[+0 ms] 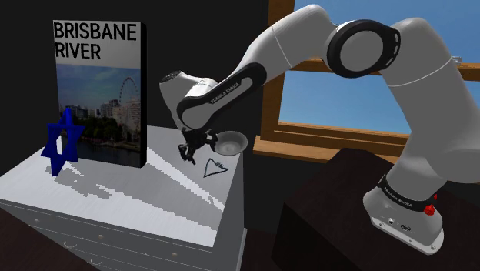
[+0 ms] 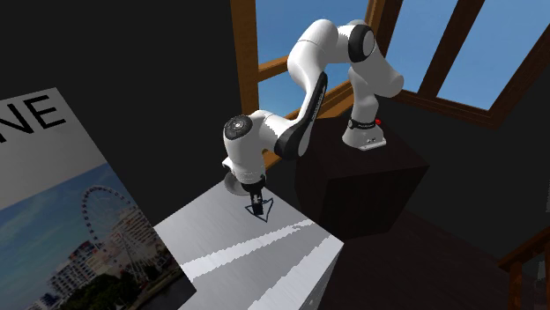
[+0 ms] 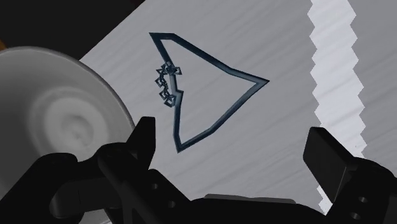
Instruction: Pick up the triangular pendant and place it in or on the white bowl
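The end effector point(image 3: 235, 149) hangs just above the desk point(image 1: 115, 200), its fingers point(image 3: 327, 156) wide apart and holding nothing. The triangular pendant point(image 3: 168, 81) lies flat on the desk a little ahead of them, closer to the finger that is beside the white bowl point(image 3: 57, 121). Its long side runs across the closing line, so I judge that a short move forward and down is needed.

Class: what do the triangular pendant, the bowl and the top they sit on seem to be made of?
Pendant: thin dark blue-grey frame with glints, probably metal. Bowl: grey-white, smooth, soft sheen; ceramic or plastic. Top: pale grey with fine streaks, perhaps painted wood or brushed metal.
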{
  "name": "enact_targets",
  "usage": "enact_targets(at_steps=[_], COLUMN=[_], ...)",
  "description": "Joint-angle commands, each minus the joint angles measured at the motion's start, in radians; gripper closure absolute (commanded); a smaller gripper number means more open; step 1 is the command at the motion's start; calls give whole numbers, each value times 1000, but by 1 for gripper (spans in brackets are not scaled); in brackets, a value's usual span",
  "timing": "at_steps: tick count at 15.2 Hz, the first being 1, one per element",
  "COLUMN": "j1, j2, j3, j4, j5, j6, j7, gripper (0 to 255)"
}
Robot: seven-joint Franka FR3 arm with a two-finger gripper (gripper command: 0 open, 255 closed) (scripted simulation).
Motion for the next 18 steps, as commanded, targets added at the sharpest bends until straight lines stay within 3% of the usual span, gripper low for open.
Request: enact_targets(at_steps=[1, 9, 10, 18], j1=[-1, -1, -1, -1], j2=[11, 11, 11, 11], j3=[-3, -3, -3, -3], j4=[-16, -15, -15, -15], j5=[-5, -5, -5, -5], j6=[26, 26, 26, 26], j7=[3, 3, 3, 3], gripper=[0, 0, 255, 255])
